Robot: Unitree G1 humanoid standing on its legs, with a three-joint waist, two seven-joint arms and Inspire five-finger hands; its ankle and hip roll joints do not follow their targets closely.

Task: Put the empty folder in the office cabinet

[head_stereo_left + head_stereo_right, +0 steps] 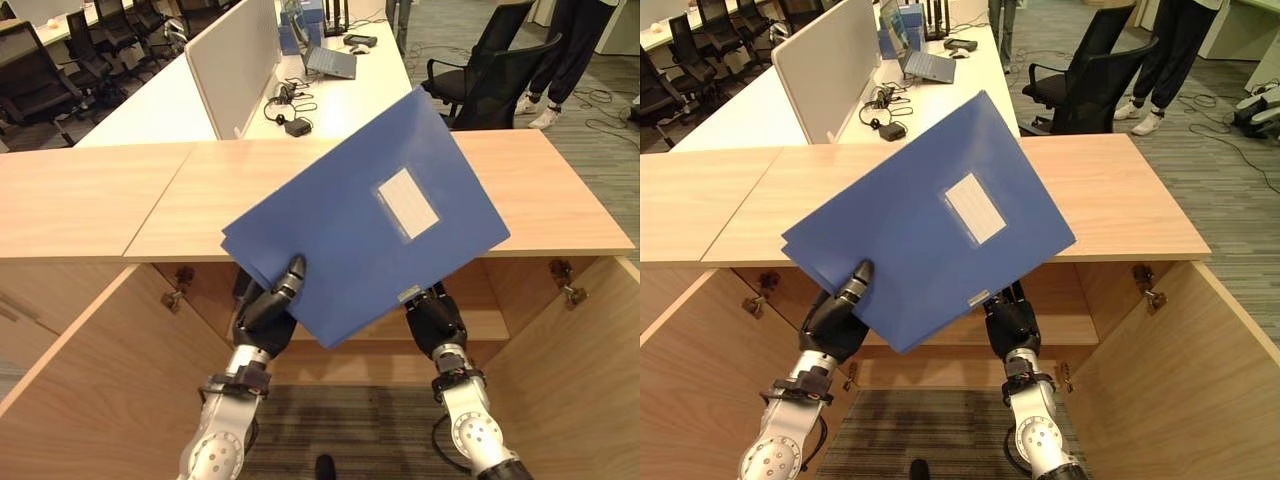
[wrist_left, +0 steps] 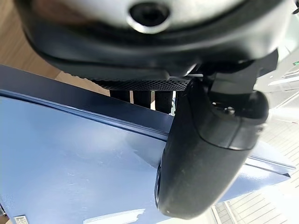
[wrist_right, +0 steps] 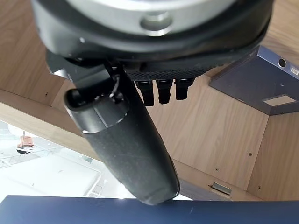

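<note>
A blue folder (image 1: pixel 370 220) with a white label hangs tilted over the open front of a low wooden cabinet (image 1: pixel 250 190). My left hand (image 1: pixel 268 310) pinches its near left corner, with the thumb (image 2: pixel 205 154) on top of the cover (image 2: pixel 70 163) and the fingers underneath. Under the folder's near right edge sits my right hand (image 1: pixel 437 322). In its wrist view the thumb (image 3: pixel 121 140) reaches the folder's edge (image 3: pixel 140 210), while its fingers (image 3: pixel 159 91) are open and clear of the folder.
Both cabinet doors stand open, the left door (image 1: pixel 90 380) and the right door (image 1: pixel 580 370) flanking my arms. A dark blue file box (image 3: pixel 247 79) lies inside against the wood. Beyond are white desks with a laptop (image 1: pixel 330 62), office chairs (image 1: pixel 490 80) and a person's legs (image 1: pixel 565 60).
</note>
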